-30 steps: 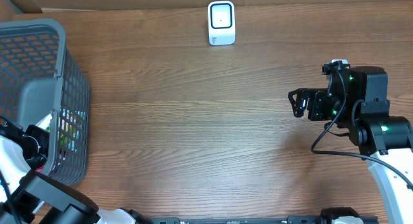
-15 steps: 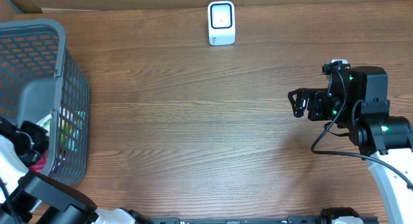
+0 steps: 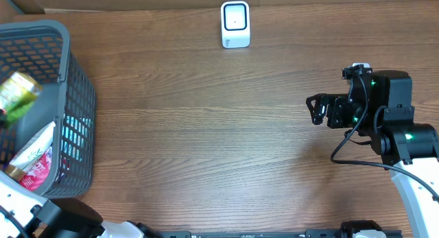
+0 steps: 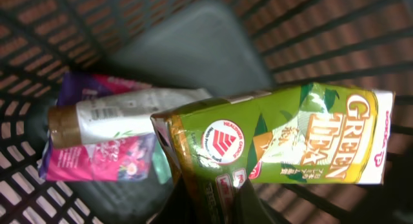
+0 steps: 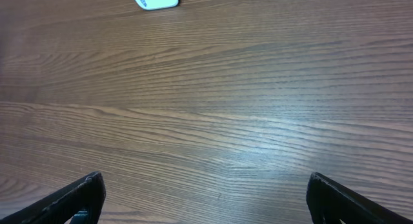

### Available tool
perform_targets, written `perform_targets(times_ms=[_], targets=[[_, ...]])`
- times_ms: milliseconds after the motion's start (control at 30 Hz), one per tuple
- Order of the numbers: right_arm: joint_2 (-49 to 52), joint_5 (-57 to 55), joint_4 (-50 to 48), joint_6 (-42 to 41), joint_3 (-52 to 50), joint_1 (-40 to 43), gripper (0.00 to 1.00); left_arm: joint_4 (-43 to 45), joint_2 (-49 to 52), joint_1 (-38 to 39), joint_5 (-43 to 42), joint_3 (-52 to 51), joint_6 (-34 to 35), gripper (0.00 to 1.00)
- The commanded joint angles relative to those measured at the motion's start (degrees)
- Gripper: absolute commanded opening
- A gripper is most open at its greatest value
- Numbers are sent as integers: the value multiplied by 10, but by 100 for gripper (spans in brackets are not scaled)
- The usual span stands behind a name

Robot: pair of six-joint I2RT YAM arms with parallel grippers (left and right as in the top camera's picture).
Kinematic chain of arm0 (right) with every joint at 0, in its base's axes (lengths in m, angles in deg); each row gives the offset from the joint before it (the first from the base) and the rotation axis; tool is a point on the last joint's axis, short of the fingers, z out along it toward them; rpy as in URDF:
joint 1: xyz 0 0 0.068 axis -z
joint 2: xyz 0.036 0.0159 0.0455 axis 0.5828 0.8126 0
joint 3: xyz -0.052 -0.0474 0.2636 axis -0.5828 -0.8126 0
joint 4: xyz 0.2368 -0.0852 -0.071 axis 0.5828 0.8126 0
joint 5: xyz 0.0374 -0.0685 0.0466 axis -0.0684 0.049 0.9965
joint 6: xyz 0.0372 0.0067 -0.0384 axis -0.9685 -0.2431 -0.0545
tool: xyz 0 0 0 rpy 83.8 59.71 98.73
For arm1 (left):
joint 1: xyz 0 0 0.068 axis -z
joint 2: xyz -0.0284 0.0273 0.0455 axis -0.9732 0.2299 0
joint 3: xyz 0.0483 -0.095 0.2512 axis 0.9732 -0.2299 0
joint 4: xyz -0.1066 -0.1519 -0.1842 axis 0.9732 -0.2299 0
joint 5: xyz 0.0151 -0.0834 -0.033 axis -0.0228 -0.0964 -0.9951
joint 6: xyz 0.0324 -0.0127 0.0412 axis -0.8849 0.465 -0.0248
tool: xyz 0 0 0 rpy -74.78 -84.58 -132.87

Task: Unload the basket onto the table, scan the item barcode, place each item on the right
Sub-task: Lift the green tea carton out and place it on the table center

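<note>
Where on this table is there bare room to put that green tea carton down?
The wide bare tabletop between the basket, the scanner and the right end effector is free. It is crowded only inside the basket, where pouches lie below the carton.

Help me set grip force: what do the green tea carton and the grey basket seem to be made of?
The green tea carton looks like coated paperboard with a glossy finish: creased fold edges and light glare on the print suggest it. The basket is probably moulded plastic, matte grey: uniform lattice walls and a smooth rounded rim.
</note>
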Motion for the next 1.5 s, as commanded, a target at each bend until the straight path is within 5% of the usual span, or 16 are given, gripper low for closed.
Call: perform_targets(times_ms=[0, 200, 300, 467, 800, 1467], targets=[[0, 3, -3, 4, 18, -3, 100, -21, -11, 0, -72, 88, 1, 4], [0, 3, -3, 4, 18, -3, 100, -64, -35, 25, -203, 158, -39, 4], [0, 3, -3, 4, 18, -3, 100, -90, -49, 78, -205, 157, -45, 4], [0, 3, -3, 4, 18, -3, 100, -137, -53, 217, -108, 157, -24, 4], [0, 3, -3, 4, 18, -3, 100, -151, -53, 518, 106, 83, 141, 4], [0, 3, -3, 4, 18, -3, 100, 350, -52, 841, 165, -482, 583, 4]])
